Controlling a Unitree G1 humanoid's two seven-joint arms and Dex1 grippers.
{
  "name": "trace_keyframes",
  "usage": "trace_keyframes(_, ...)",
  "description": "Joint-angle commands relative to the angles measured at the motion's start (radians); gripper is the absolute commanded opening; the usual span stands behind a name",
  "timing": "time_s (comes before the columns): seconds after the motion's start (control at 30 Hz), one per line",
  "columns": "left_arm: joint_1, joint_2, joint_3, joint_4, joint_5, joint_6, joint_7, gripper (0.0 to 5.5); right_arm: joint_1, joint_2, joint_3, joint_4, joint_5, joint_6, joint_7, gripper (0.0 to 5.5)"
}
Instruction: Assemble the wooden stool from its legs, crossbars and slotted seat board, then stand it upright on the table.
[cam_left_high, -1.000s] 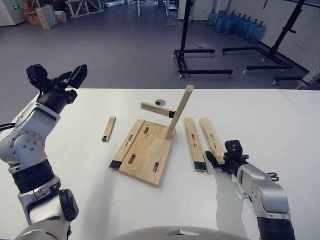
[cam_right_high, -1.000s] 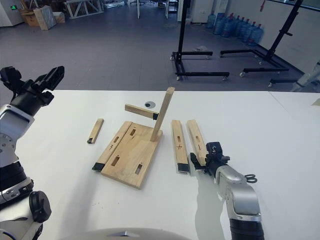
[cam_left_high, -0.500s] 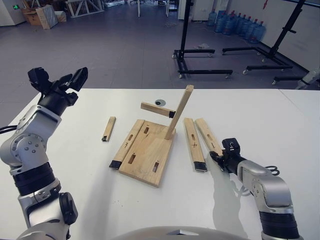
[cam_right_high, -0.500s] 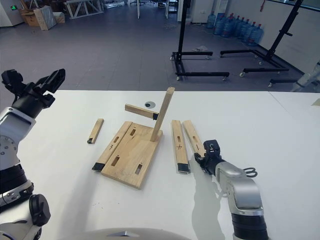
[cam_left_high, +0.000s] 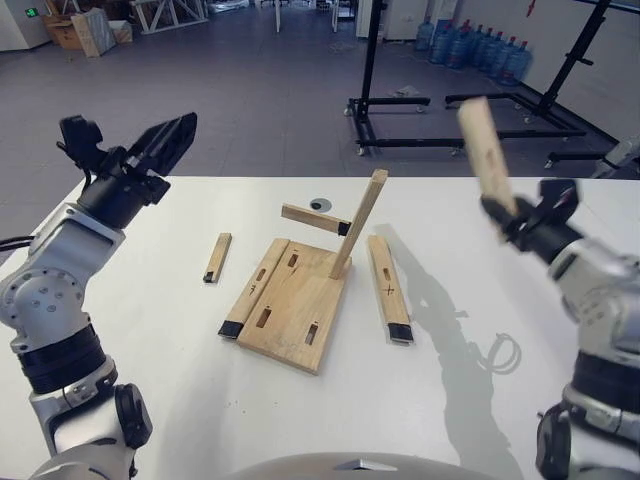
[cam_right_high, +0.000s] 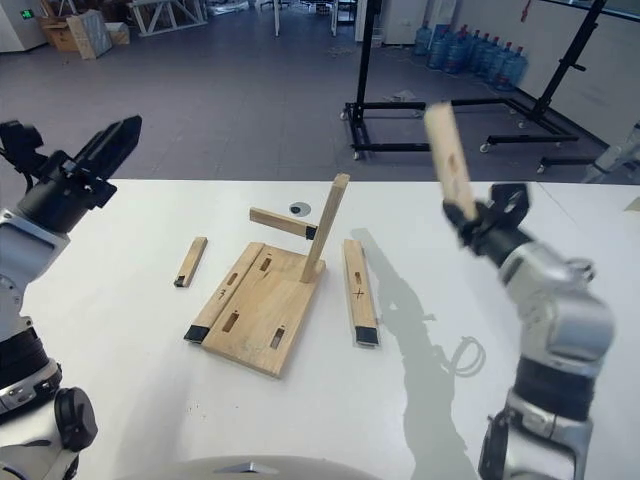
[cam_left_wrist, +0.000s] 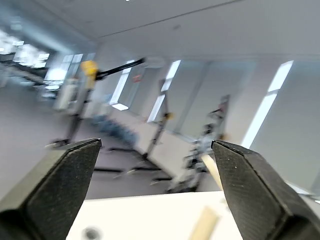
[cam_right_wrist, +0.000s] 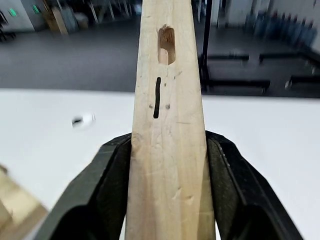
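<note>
Gripping the leg low down, the right gripper holds it above the tabletop's right part. Stiff, light wood may pivot there. The left gripper is spread, empty.

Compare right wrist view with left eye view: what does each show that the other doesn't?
Right wrist view adds close detail: the slot and dark line mark on the held leg, with fingers pressing both its sides.
Left eye view adds the layout: seat board with an upright leg and a crossbar meeting it, left lying leg, right lying leg, short crossbar set apart, left gripper open and raised.
Shared: held leg, right gripper, white table.
</note>
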Motion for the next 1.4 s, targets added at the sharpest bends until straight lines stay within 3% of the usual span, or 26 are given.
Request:
trace_keyframes(0.03,-0.125,-0.042,-0.112,0.029,-0.096,0.024,-0.085,4.04,-0.198,0.042,0.028,-0.07,0.329,0.143,0.11,2.01)
trace_keyframes(0.17,-0.157,-0.108,-0.232,0.077,-0.094,0.019,-0.159,4.04,-0.205,0.149,0.206,-0.136,0.519,0.212,0.173,2.01)
trace_keyframes(0.3,-0.132,-0.129,-0.256,0.115,-0.107,0.025,-0.154,4.04,-0.195,0.175,0.261,-0.128,0.595,0.209,0.186,2.01)
trace_keyframes(0.83,-0.19,-0.086,-0.252,0.258,-0.596,0.21,-0.012,4.04,-0.195,0.172,0.371,-0.036,0.686,0.204,0.2,2.01)
trace_keyframes(1.4,-0.222,-0.067,-0.288,0.312,-0.58,0.203,0.001,4.04,-0.2,0.169,0.393,-0.022,0.794,0.218,0.137,2.01)
